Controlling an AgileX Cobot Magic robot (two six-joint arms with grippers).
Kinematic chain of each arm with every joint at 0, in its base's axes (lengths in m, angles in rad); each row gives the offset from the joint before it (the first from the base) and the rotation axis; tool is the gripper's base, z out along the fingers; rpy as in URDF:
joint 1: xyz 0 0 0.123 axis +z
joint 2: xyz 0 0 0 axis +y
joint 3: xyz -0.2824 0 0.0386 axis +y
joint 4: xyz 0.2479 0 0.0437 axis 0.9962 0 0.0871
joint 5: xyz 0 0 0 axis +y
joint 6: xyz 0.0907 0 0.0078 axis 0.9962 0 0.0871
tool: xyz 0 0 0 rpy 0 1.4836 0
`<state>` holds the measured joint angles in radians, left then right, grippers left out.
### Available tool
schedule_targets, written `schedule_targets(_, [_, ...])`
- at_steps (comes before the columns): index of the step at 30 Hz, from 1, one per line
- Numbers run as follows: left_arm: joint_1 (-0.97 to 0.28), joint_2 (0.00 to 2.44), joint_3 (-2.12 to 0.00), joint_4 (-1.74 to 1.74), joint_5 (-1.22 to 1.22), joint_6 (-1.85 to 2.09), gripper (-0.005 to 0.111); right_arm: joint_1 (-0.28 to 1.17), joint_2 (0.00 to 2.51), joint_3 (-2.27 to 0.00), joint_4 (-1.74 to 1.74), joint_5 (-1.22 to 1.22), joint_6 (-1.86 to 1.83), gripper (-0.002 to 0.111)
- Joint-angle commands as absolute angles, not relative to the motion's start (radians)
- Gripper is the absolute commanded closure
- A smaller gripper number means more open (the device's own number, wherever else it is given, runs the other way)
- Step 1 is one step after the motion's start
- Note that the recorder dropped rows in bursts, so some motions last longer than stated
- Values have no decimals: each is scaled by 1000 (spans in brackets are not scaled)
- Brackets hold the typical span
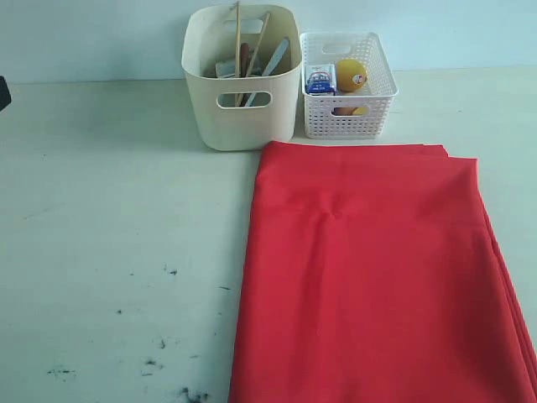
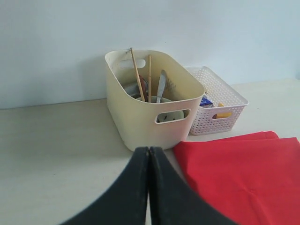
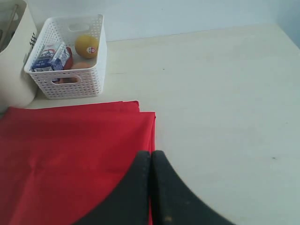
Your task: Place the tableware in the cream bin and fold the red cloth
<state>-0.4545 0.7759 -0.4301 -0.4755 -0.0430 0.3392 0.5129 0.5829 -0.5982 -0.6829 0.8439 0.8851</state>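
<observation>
Left gripper (image 2: 148, 151): jaws closed, the two black fingers pressed together with nothing between them; it hangs over the bare table, facing the cream bin.
Table (image 1: 109, 210): pale top with dark specks (image 1: 159, 363) near its front edge.
Cream bin (image 1: 252, 130): upright at the back of the table, touching or just beside the white lattice basket on its right.
Tableware: wooden chopsticks (image 1: 237, 34) and a steel table knife (image 1: 277, 57) lean upright inside the bin; a pale bowl (image 2: 152, 99) lies low inside it.
White lattice basket (image 1: 348, 124): holds a milk carton (image 1: 320, 80), an orange (image 1: 351, 75) and an egg (image 3: 79, 66).
Red cloth (image 1: 377, 277): lies flat and layered on the table's right half, its far edge just in front of both containers.
Right gripper (image 3: 151, 154): jaws closed and empty, above the cloth's right edge.
</observation>
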Motion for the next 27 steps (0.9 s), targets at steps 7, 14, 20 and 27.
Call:
schedule_targets(7, [-201,494,-331,-380,-45,409,104,512,578,-593,-689,839,886,108])
schedule_targets(14, [-8,233,-125,-380,-174,365,104,512,578,-593,-689,839,886,108])
schedule_targets(20, [-12,30,0,-378,-159,387,104,512,578,-593,-689,839,886,108])
schedule_targets(27, [-11,0,0,-370,-93,419,104,512,578,-593,-689,837,886,108])
